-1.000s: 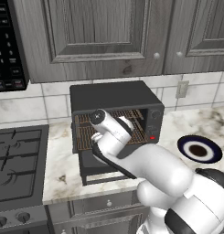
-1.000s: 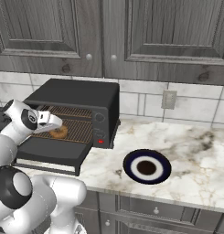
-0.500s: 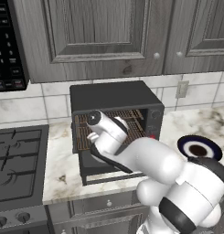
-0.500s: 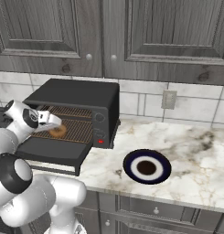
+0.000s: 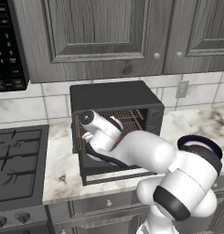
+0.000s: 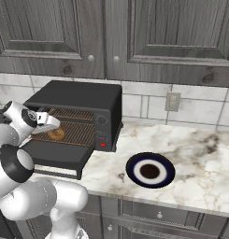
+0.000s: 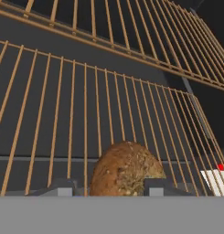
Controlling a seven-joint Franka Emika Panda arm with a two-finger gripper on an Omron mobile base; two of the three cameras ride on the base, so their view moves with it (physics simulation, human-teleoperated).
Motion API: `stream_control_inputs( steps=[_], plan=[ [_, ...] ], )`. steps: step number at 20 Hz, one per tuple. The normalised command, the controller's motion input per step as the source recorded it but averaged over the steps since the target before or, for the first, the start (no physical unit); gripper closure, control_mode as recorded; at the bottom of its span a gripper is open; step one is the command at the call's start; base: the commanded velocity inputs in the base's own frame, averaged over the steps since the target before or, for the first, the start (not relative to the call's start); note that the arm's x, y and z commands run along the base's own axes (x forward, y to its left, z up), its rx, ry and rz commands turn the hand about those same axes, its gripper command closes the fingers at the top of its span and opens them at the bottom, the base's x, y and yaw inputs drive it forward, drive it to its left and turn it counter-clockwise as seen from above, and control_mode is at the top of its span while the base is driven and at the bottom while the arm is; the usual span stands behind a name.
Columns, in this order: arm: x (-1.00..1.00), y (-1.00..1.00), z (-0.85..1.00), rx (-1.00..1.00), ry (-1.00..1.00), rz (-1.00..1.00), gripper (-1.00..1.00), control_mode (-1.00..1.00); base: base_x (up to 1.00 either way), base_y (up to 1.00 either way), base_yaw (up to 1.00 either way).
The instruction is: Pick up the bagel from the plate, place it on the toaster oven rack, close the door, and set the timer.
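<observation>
the fingers [image 7: 108, 188] stood slightly parted around the speckled brown bagel [image 7: 126, 169] on the copper wire rack [image 7: 86, 105]; withdrawing toward six o'clock could've dragged it off.

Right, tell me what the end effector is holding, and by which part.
Cannot be told: the bagel sits on the rack between the end effector fingertips, but whether they clamp its sides is unclear.

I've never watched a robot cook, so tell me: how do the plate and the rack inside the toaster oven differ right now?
The plate is a solid round dish, dark navy with a white ring; the rack is an open copper-brown wire grid, rectangular. The plate sits bare on the marble counter, while the rack sits inside the toaster oven with the bagel on it. Both lie flat.
</observation>
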Motion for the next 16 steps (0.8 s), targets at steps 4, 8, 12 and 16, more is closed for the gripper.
stream_control_inputs(
  steps=[4,8,12,16],
  plan=[
    [0.0,0.0,-0.02,0.0,0.0,0.0,-1.0,-1.0,0.0,0.0,0.0],
    [-0.07,0.01,0.0,0.0,-0.03,0.0,-1.0,-1.0,0.0,0.0,0.0],
    [-0.18,0.1,0.08,0.0,-0.02,0.0,-1.0,-1.0,0.0,0.0,0.0],
    [-0.37,0.28,0.31,0.06,0.0,0.0,-1.0,-1.0,0.0,0.0,0.0]
  ],
)
